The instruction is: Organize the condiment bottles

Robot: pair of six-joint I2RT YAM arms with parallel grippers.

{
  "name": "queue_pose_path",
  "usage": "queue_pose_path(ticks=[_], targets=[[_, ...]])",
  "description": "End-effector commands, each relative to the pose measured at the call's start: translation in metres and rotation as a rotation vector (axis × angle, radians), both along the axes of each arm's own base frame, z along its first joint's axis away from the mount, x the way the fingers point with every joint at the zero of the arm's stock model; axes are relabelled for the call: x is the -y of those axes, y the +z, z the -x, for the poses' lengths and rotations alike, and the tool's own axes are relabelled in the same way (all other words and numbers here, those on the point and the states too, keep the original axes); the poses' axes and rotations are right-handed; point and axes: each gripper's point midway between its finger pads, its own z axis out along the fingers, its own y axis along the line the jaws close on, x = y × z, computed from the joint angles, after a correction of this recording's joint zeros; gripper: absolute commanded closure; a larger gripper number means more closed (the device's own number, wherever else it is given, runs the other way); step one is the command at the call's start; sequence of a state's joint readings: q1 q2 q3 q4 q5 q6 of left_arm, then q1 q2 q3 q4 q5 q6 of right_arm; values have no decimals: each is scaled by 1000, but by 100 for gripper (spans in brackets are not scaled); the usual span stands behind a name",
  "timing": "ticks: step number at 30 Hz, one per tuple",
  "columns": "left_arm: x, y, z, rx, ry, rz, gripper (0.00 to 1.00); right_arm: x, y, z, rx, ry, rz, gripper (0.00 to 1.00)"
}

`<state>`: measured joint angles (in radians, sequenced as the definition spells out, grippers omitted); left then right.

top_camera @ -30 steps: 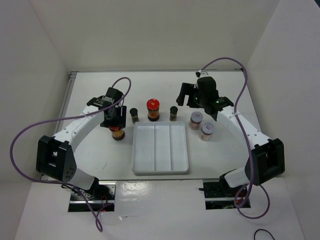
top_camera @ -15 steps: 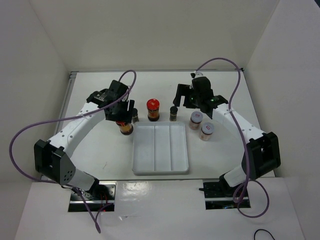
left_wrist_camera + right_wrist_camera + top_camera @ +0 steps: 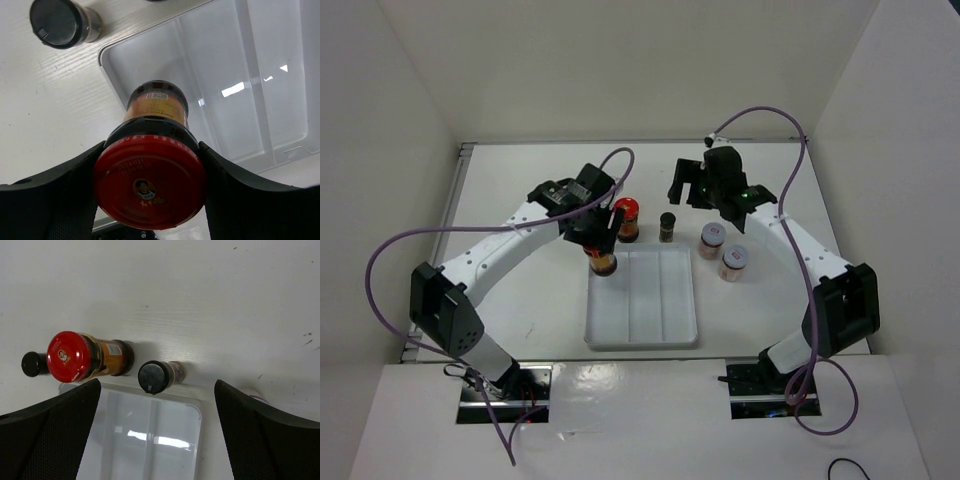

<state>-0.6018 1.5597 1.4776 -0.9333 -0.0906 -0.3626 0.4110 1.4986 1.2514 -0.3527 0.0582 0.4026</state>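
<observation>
Left wrist view: your left fingers (image 3: pixel 60 195) grip a red-capped jar (image 3: pixel 150 182) from both sides just under its cap. The jar is upright and looks lifted off the desk (image 3: pixel 50 100), with its base over the far-left corner of the white tray (image 3: pixel 250 75), close to the rim. A dark jar (image 3: pixel 62 22) stands on the desk just outside that corner.

Top view: a second red-capped jar (image 3: pixel 626 220) and the other dark jar (image 3: pixel 667 226) stand just beyond the tray's far edge. Two pinkish jars (image 3: pixel 712 237) (image 3: pixel 733 262) sit off its right side. No jar stands in the tray yet.

Right wrist view: your right fingers (image 3: pixel 45 440) are spread wide, hold nothing, and hover above the other dark jar.

Step in hand, by my reading: carrying the first jar to the left section. Next move: bring it inward past the rim and short of the divider. Lower it upright and let go only once the base is seated. Leave room for its twin.
</observation>
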Motion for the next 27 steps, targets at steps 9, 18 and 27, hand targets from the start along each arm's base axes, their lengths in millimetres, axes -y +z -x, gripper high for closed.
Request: queue_pose_path(ticks=[9,18,27], targets=[[35,6,-14,71,-42,50,59,59,16,-6,32,-144,17,1],[38,-16,10,30,-46,14,59,63,4,-5,6,-142,30,1],[28,-28,35,-7,-4,13,59,67,4,-6,6,-151,30,1]])
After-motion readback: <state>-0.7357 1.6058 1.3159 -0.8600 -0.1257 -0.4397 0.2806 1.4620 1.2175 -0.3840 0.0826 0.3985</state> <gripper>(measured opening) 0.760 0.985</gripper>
